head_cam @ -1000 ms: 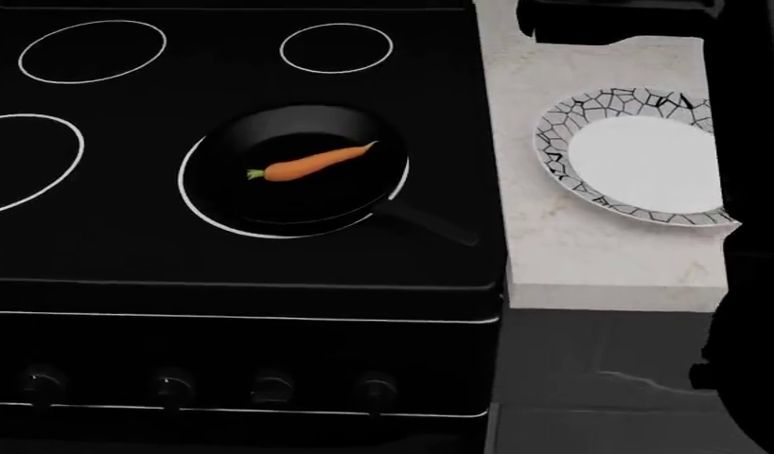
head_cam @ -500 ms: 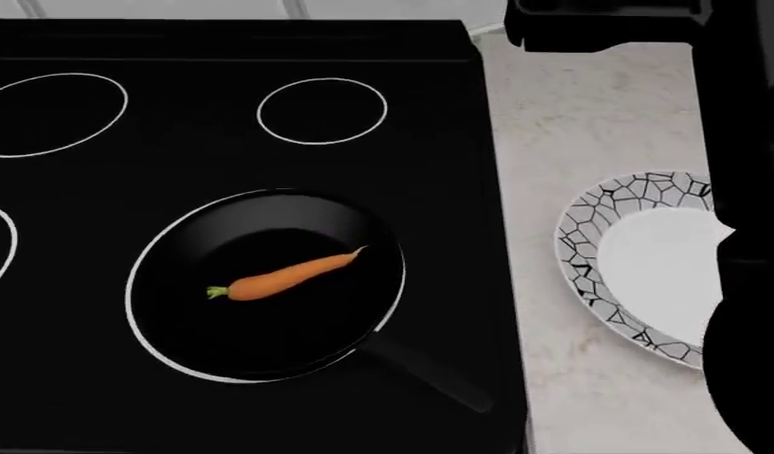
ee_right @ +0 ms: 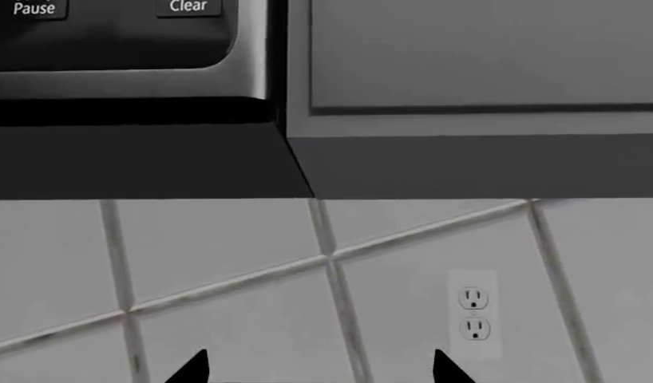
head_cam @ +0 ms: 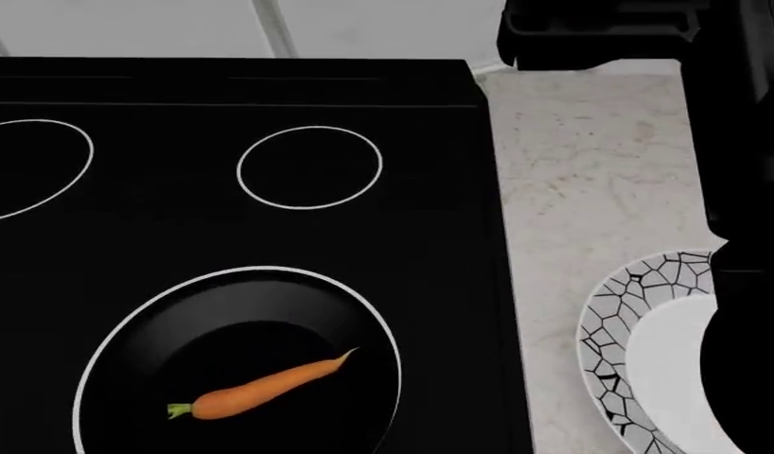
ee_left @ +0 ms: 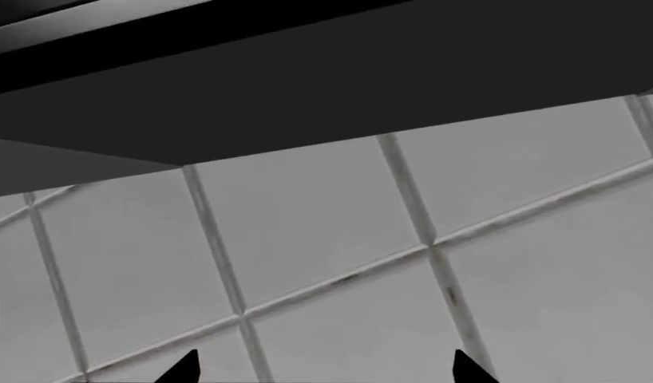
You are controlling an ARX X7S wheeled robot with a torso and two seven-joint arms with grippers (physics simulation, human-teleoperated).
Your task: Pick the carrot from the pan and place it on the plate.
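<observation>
Lying in pan [head_cam: 148,369]: carrot [head_cam: 263,385].

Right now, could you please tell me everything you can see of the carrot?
The carrot is small, slender and smooth orange, with a short green stem stub at one end and a thin pointed tip at the other. It lies flat in the glossy black pan, near the middle, stem toward the left of the head view and nearer the robot, tip angled away to the right. Only the pan touches it; no gripper is near.
</observation>
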